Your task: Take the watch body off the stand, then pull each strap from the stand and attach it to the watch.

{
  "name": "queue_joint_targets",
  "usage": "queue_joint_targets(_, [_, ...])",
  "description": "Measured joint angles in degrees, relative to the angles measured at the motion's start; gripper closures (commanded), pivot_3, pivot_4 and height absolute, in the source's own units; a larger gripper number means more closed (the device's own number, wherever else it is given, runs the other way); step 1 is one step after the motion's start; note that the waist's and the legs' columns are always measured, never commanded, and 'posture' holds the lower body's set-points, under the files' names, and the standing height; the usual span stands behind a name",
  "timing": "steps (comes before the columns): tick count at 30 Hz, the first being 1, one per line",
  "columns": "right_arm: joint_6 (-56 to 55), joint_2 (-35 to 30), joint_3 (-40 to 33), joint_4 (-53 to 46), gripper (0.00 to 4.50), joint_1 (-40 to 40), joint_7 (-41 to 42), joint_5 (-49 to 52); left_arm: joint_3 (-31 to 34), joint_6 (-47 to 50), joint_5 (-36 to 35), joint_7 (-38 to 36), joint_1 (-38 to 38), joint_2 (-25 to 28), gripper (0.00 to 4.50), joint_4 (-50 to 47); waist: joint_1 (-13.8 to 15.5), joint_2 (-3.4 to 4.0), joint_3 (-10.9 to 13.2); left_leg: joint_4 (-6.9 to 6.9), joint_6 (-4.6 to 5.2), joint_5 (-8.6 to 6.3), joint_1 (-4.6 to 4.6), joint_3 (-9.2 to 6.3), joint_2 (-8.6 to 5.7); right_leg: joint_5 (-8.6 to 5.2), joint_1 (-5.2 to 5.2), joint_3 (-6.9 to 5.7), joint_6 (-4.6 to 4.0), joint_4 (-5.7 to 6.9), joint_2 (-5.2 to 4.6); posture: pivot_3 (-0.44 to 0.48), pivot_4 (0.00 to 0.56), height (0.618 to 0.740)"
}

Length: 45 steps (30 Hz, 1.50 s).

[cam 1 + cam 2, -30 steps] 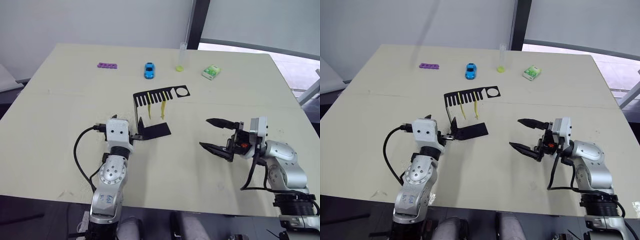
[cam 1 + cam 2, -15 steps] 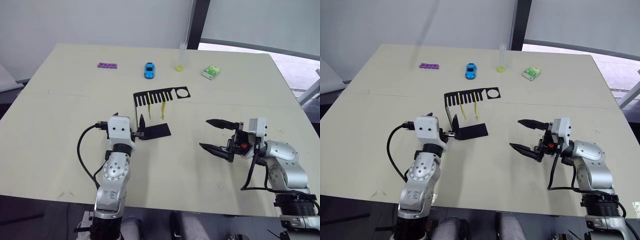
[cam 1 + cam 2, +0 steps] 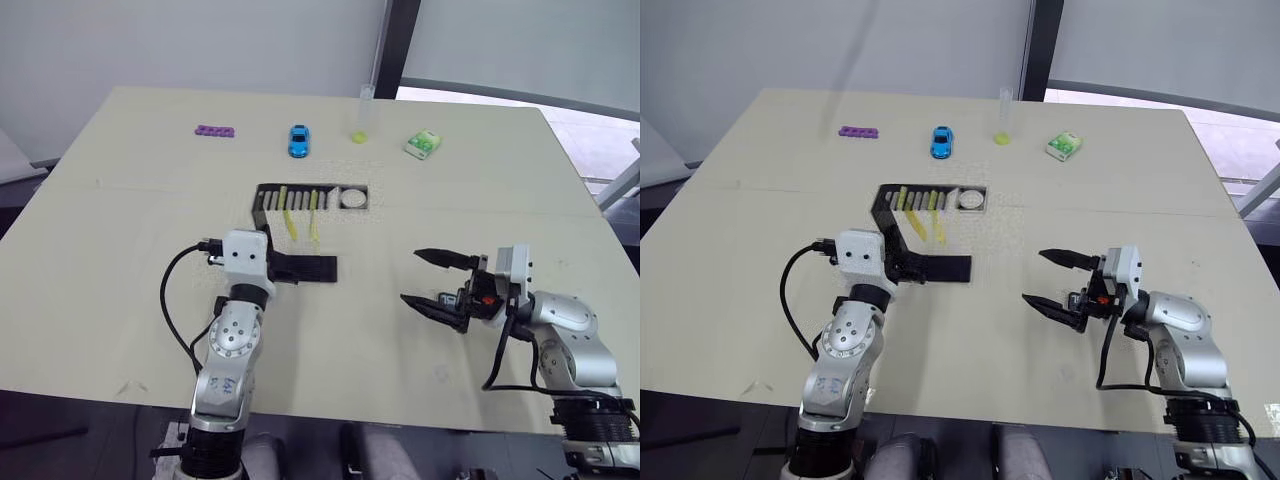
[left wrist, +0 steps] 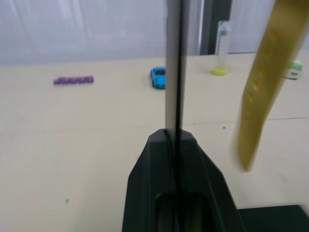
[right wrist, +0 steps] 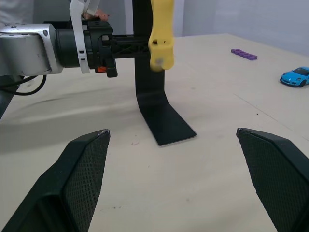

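The black stand (image 3: 303,267) sits mid-table, its slotted top (image 3: 310,197) raised over the flat base. Two yellow straps (image 3: 290,222) (image 3: 314,226) hang from the slots. My left gripper (image 3: 274,270) is shut on the stand's upright; in the left wrist view the fingers (image 4: 149,174) pinch the thin sheet (image 4: 174,72), with a strap (image 4: 263,82) dangling beside it. My right gripper (image 3: 412,277) hovers open to the right of the stand, nothing between its fingers (image 5: 82,179). It faces the stand (image 5: 154,96) and a strap (image 5: 161,34). The watch body is partly hidden by my right gripper.
Along the table's far side lie a purple piece (image 3: 214,130), a blue toy car (image 3: 298,141), a clear tube with a yellow bottom (image 3: 361,115) and a green-white packet (image 3: 423,145). The table's near edge (image 3: 330,405) runs just behind both arms.
My left gripper has closed on the stand's upright. The stand has turned slightly, so its top now lies level across the view. My right gripper has sunk a little.
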Motion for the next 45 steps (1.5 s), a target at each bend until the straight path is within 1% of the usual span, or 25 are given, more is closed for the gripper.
queue_joint_targets(4, [0.07,0.30,0.00,-1.53,0.00,1.45,-1.00,-0.04,-0.17,0.02,0.76,-0.05,-0.01,0.46,4.46,-0.02,-0.04,0.00,0.00,0.00,0.00,0.00,0.01,0.00,0.02,0.00,0.00,0.00,0.00,0.01,0.00,0.000,0.150,0.740])
queue_joint_targets(7, [1.11,1.59,0.07,-4.52,0.00,2.80,-3.51,0.03,-0.16,0.12,1.37,-0.06,0.05,1.00,4.46,-0.14,-0.06,0.00,0.00,-0.01,-0.01,0.00,0.01,0.00,0.02,0.00,0.00,0.00,0.00,0.00,0.00,0.000,0.150,0.740])
queue_joint_targets(11, [5.27,7.72,1.82,-11.01,0.00,3.19,-12.80,0.02,0.00,0.11,1.44,-0.09,0.09,1.11,4.46,-0.17,-0.18,0.00,0.00,-0.02,-0.05,-0.01,0.01,0.00,0.06,0.00,-0.02,0.00,0.00,0.03,0.02,0.000,0.150,0.740])
queue_joint_targets(13, [8.11,10.36,3.89,-14.84,0.00,3.17,-19.48,-2.22,0.16,-0.16,1.37,-0.11,0.01,1.00,4.46,0.04,-0.09,0.00,0.00,-0.03,-0.06,-0.01,-0.01,-0.01,0.05,0.00,-0.03,-0.01,0.00,0.02,0.00,0.000,0.150,0.740])
queue_joint_targets(18, [12.62,13.96,7.74,-19.93,0.00,3.18,-27.77,-4.97,1.87,-1.60,0.72,0.63,-0.45,-0.61,4.46,1.51,-0.04,0.00,0.00,-0.03,-0.05,-0.02,-0.05,-0.02,0.03,0.00,-0.05,-0.05,0.00,0.00,-0.02,0.000,0.150,0.740])
queue_joint_targets(22, [16.33,19.93,13.05,-24.04,0.00,1.41,-34.86,-6.92,2.13,-2.37,0.33,0.67,-1.37,-1.31,4.46,2.89,-0.14,0.00,0.00,-0.03,-0.07,-0.01,-0.05,-0.03,0.05,0.00,-0.07,-0.07,0.00,0.03,0.00,0.000,0.150,0.740])
queue_joint_targets(27, [19.15,23.94,16.94,-24.44,0.00,-1.93,-41.13,-10.30,2.05,-3.35,0.26,0.63,-2.08,-1.69,4.46,4.15,0.02,-0.01,-0.01,-0.03,0.04,-0.07,-0.15,-0.06,-0.01,0.00,-0.08,-0.15,0.00,-0.03,-0.09,0.000,0.150,0.740])
queue_joint_targets(33, [19.41,27.18,18.10,-21.07,0.00,-5.42,-46.31,-14.51,2.24,-3.45,0.08,0.44,-2.16,-2.08,4.46,4.30,-0.04,-0.01,-0.01,0.00,0.04,-0.06,-0.19,-0.06,-0.01,0.00,-0.12,-0.18,0.00,-0.02,-0.10,0.000,0.150,0.740])
queue_joint_targets(42, [16.44,31.44,18.21,-13.41,0.00,-9.63,-49.36,-18.78,2.19,-3.46,0.00,-0.26,-2.17,-2.16,4.46,4.22,-0.05,-0.01,-0.01,0.00,0.04,-0.06,-0.27,-0.06,-0.01,0.00,-0.20,-0.19,0.00,-0.01,-0.11,0.000,0.150,0.740])
queue_joint_targets(45, [15.37,32.27,18.15,-11.61,0.00,-10.64,-50.00,-19.84,2.20,-3.47,0.00,-0.46,-2.18,-2.16,4.46,4.09,-0.03,-0.01,-0.01,0.00,0.05,-0.06,-0.41,-0.06,-0.02,0.00,-0.35,-0.19,0.00,0.00,-0.12,0.000,0.150,0.740])
